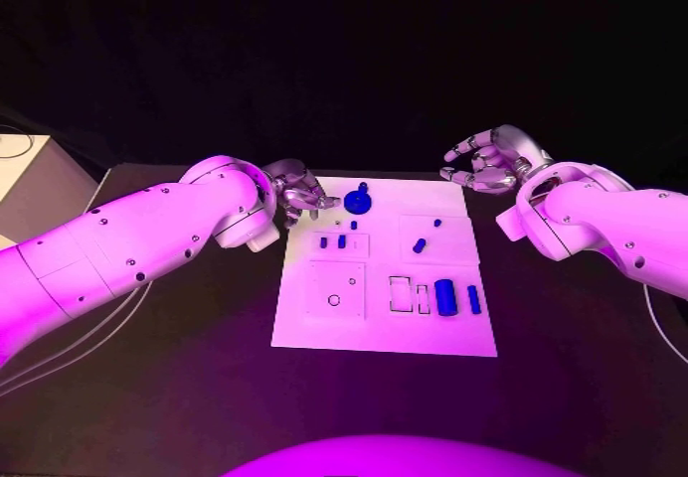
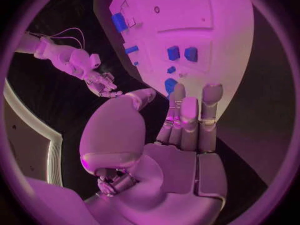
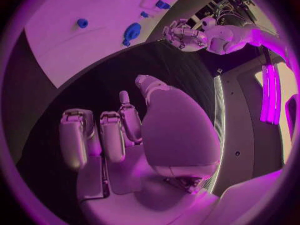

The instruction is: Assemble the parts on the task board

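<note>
The white task board [image 1: 385,323] lies in the middle of the black table. A round blue part [image 1: 359,203] sits near its far edge, and small blue pieces [image 1: 341,240] lie behind a blue cylinder [image 1: 446,297] at the board's right. My left hand [image 1: 297,189] hovers at the board's far left corner, fingers apart, just left of the round part and holding nothing. In the left wrist view its fingers [image 2: 187,120] stretch toward the round part [image 2: 170,85]. My right hand [image 1: 492,159] hangs beyond the far right corner, spread and empty.
Outlined recesses [image 1: 334,290] mark the board's near half. A pale box [image 1: 36,184] stands off the table's far left. Bare black table surrounds the board. The right wrist view shows the board [image 3: 69,45] and my left hand [image 3: 184,35] across it.
</note>
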You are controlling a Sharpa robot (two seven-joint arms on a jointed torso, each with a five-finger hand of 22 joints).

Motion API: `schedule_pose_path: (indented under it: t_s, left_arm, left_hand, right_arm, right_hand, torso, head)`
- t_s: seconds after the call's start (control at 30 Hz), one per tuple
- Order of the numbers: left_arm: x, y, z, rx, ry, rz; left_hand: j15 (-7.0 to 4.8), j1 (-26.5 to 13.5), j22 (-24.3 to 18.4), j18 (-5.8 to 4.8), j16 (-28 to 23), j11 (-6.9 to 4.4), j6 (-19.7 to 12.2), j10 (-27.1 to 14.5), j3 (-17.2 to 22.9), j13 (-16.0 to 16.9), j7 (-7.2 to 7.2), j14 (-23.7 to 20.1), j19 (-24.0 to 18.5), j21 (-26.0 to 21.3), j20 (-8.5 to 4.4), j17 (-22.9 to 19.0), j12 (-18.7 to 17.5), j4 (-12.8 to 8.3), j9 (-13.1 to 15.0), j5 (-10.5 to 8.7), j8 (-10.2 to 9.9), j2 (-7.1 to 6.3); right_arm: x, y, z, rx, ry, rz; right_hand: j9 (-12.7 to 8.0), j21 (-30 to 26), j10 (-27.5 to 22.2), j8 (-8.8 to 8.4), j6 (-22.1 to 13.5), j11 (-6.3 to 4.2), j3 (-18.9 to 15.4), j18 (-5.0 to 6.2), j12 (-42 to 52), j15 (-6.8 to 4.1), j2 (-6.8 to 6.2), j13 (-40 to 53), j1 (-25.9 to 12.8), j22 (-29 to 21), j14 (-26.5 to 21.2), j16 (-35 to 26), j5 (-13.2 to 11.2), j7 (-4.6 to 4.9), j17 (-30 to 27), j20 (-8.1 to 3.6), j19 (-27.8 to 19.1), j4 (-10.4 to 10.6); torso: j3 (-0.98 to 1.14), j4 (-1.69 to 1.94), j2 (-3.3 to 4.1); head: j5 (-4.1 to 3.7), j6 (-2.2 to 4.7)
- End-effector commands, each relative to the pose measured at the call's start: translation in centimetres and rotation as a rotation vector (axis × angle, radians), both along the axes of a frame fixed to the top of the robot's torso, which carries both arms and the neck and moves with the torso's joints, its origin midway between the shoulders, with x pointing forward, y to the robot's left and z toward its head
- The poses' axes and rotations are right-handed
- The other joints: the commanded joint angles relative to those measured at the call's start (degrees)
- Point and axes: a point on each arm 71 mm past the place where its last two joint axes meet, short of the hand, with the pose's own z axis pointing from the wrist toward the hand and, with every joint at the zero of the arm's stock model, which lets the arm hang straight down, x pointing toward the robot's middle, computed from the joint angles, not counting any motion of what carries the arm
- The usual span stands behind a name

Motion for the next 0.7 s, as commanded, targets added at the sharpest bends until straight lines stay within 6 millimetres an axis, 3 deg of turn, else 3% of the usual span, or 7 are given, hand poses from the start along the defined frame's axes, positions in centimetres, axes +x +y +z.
schedule_pose_path:
  t_s: [0.03,0.07,0.1,0.17,0.3,0.5,0.7]
  left_arm:
    - [0.1,-1.5,0.6,-0.063,-0.185,-0.132]
    - [0.1,-1.8,0.6,-0.051,-0.239,-0.168]
    - [0.0,-2.2,0.6,-0.038,-0.29,-0.202]
    - [-0.1,-2.6,0.5,-0.019,-0.369,-0.251]
    - [0.1,-3.1,0.2,0.019,-0.476,-0.312]
    - [0.5,-3.1,-0.5,0.064,-0.522,-0.349]
    - [0.5,-4.0,-0.8,0.091,-0.523,-0.391]
  left_hand:
    - [-0.13,6.42,-2.77,1.19,-2.24,-0.21,0.43,-1.66,2.47,-1.7,-0.58,-2.3,-1.83,-2.89,0.03,-2.52,-1.63,-2.99,-2.35,-0.31,-0.4,-0.55]
    - [-0.04,8.1,-4.03,1.42,-3.18,-0.03,0.88,-2.27,3.21,-2.33,-0.4,-3.4,-2.88,-4.19,0.03,-3.57,-2.25,-3.91,-3.29,-0.35,-0.62,-0.61]
    - [0.19,10.3,-7.94,2.25,-6.44,0.21,1.17,-3.63,4.37,-3.32,-0.27,-6.77,-6.28,-8.12,0.09,-6.85,-3.49,-5.3,-4.43,-0.58,-1.01,-0.59]
    - [0.49,11.71,-8.7,2.49,-11.32,0.24,1.74,-4.3,4.61,-5.91,-0.27,-12.59,-8.98,-9.67,0.34,-12.17,-5.69,-6.38,-7.6,-1.25,-1.99,-1.27]
    - [0.32,12.51,-8.09,2.53,-11.04,0.27,2.51,-4.43,4.11,-7.66,-0.49,-12.66,-9.33,-9.19,0.29,-12.88,-7.0,-7.31,-10.09,-1.65,-2.8,-2.12]
    - [0.81,12.28,-7.61,2.49,-11.1,0.88,3.92,-5.49,3.42,-9.8,-0.6,-13.23,-9.78,-8.97,0.7,-14.29,-8.73,-7.26,-13.32,-2.61,-3.99,-2.79]
    - [1.19,11.82,-7.6,2.5,-11.04,1.24,4.35,-6.8,2.52,-11.21,-1.14,-14.0,-10.2,-9.3,1.14,-15.38,-9.89,-6.91,-15.53,-3.34,-5.09,-3.51]
  right_arm:
    - [0.1,0.0,0.1,-0.005,-0.017,0.01]
    - [0.1,0.0,0.1,-0.005,-0.018,0.009]
    - [0.1,0.0,0.1,-0.004,-0.019,0.009]
    - [0.2,-0.1,0.1,-0.002,-0.022,0.007]
    - [0.3,-0.2,0.1,0.002,-0.028,0.003]
    - [0.3,-0.2,0.2,0.004,-0.035,0.002]
    - [0.4,-0.1,0.2,0.005,-0.037,0.003]
  right_hand:
    - [0.07,-0.46,-1.75,0.3,-0.44,0.01,0.5,0.72,-1.32,-0.37,-0.21,1.18,-0.05,10.96,4.3,-0.41,0.37,-0.12,8.27,-0.31,3.41,-0.06]
    - [0.07,-0.56,-2.62,0.33,-0.45,0.0,0.63,0.74,-2.13,-0.37,-0.2,0.3,0.01,10.9,4.28,-0.45,0.41,-0.12,8.21,-0.32,3.38,-0.09]
    - [0.08,-0.57,-2.78,0.33,-0.46,-0.01,0.65,0.74,-2.29,-0.38,-0.2,0.13,0.02,10.9,4.28,-0.46,0.41,-0.12,8.19,-0.32,3.38,-0.09]
    - [0.1,-0.95,-4.65,0.38,-0.53,-0.04,1.0,0.82,-4.24,-0.41,-0.27,-1.94,0.08,10.68,4.03,-0.97,0.43,-0.14,7.33,-0.34,3.23,-0.12]
    - [0.24,-1.61,-9.78,0.65,-0.66,-0.22,2.01,0.95,-10.73,-0.59,-0.62,-8.83,0.07,10.32,3.16,-2.86,0.42,-0.26,4.53,-0.5,3.02,-0.13]
    - [0.38,-2.36,-12.18,0.9,-0.75,-0.34,2.86,1.1,-14.62,-0.73,-0.86,-13.07,0.12,9.92,2.92,-3.63,0.45,-0.35,3.62,-0.63,2.76,-0.22]
    - [0.41,-2.43,-12.73,0.94,-0.8,-0.36,3.05,1.11,-15.55,-0.76,-0.93,-14.11,0.1,9.89,2.92,-3.73,0.45,-0.36,3.55,-0.66,2.74,-0.22]
  torso:
    - [-0.08,0.01,0.08]
    - [-0.08,-0.04,0.11]
    - [-0.08,-0.13,0.19]
    - [-0.12,-0.19,0.24]
    - [-0.04,-0.24,0.23]
    - [0.1,-0.29,0.23]
    - [-0.04,-0.31,0.32]
  head:
    - [-0.16,0.48]
    - [-0.19,0.72]
    - [-0.22,0.95]
    - [-0.28,1.25]
    - [-0.39,1.87]
    - [-0.42,2.08]
    - [-0.66,2.32]
